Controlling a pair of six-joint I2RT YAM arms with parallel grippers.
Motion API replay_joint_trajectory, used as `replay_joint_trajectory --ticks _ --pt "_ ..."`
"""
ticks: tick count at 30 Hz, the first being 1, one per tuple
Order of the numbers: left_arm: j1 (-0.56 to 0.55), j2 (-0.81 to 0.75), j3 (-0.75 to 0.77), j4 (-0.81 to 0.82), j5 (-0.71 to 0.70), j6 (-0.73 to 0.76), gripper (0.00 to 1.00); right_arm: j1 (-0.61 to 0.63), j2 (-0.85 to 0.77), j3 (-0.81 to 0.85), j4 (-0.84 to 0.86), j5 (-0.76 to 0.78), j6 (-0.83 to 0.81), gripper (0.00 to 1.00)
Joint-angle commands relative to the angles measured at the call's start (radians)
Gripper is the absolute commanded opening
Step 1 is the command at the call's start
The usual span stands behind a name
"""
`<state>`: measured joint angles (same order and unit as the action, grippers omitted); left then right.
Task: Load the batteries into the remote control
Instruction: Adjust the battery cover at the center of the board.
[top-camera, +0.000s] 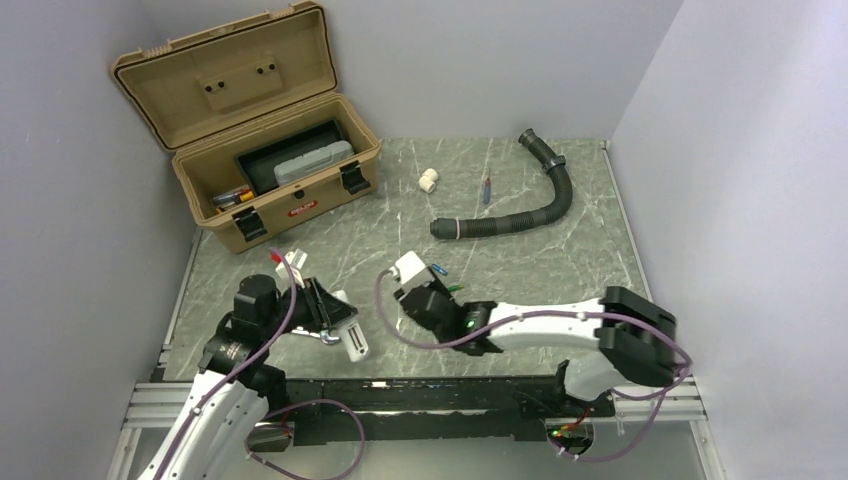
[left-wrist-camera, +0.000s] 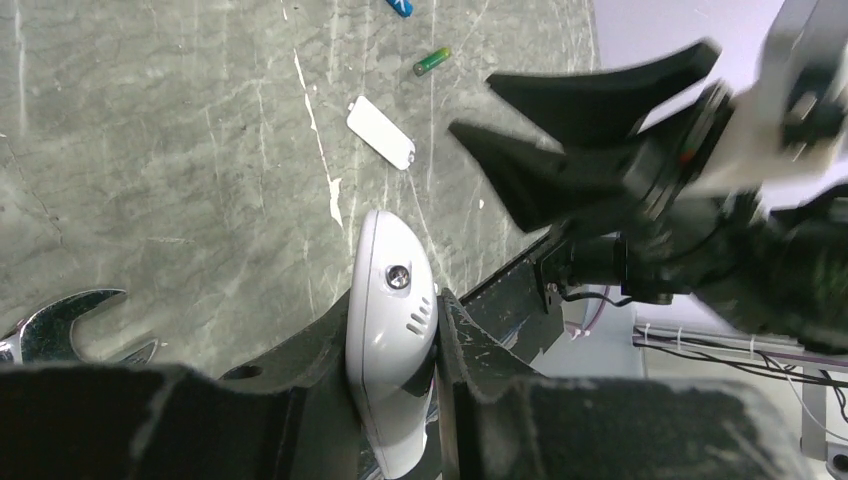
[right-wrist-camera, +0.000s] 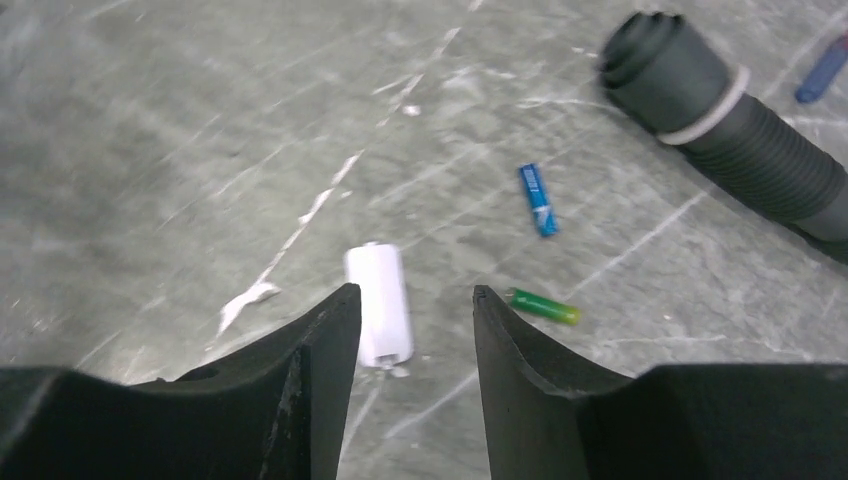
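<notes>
Left end effector (left-wrist-camera: 392, 350) clamps small white plastic remote control (left-wrist-camera: 390, 270), back facing camera, lower centre of left wrist view. Right end effector (right-wrist-camera: 415, 300) part-open, empty, above plain white cover piece (right-wrist-camera: 377, 300) on grey marbled surface (right-wrist-camera: 150, 150).

Likely next: take slim green battery (right-wrist-camera: 543, 306) or slim blue battery (right-wrist-camera: 537, 200), both right of centre. Grip across the middle, as either may roll.

Battery bay open, facing up, beyond the fingers. Polarity marks unreadable.

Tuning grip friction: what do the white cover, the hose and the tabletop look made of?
White cover: smooth white plastic by its look, matte, small tab at one end. Hose: dark, ribbed, likely flexible rubber or plastic; it bends in a curve. Tabletop: grey-green marble pattern, white veins, faint sheen; stone or printed laminate, cannot tell.
</notes>
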<state>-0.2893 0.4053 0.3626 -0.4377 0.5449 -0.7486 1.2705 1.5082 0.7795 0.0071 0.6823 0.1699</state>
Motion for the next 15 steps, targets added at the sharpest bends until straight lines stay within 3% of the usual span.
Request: replay_joint_trajectory --ticks 1,7,15 --pt "0.007 -0.014 -0.017 0.074 0.008 -0.024 0.00 -0.166 -0.166 -0.085 0.041 -0.187 0.077 0.49" --pt "0.010 0.036 -0.082 0.315 0.101 -0.079 0.00 -0.413 -0.304 -0.129 0.018 -0.396 0.044 0.56" --pt "0.011 0.122 -0.090 0.537 0.193 -0.067 0.00 -0.635 -0.158 -0.058 0.040 -0.741 -0.104 0.57"
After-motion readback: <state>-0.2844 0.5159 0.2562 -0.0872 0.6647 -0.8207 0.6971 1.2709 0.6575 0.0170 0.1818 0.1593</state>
